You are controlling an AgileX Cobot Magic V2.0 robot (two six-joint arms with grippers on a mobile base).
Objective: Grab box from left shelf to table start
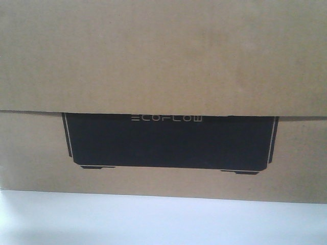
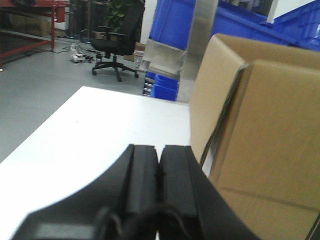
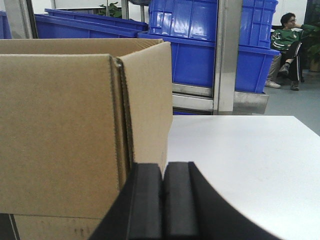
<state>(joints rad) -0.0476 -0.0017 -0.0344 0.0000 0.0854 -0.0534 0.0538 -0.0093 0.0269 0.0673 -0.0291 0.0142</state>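
Both pincers are pressed together, pinching nothing: my left gripper (image 2: 159, 165) and my right gripper (image 3: 162, 182) each show their pads touching. Beside each, on its inner side, stands the ECOFLOW box (image 1: 163, 61), resting on the white table (image 1: 163, 219), its black printed panel (image 1: 168, 140) facing the front view. Beyond my right gripper rise a steel shelf post (image 3: 226, 55) and blue plastic bins (image 3: 200, 30). Ahead of my left gripper stands an office chair (image 2: 116, 42).

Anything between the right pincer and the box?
Nothing. In the right wrist view, the shut right pincer sits just beside the box; no object in between.
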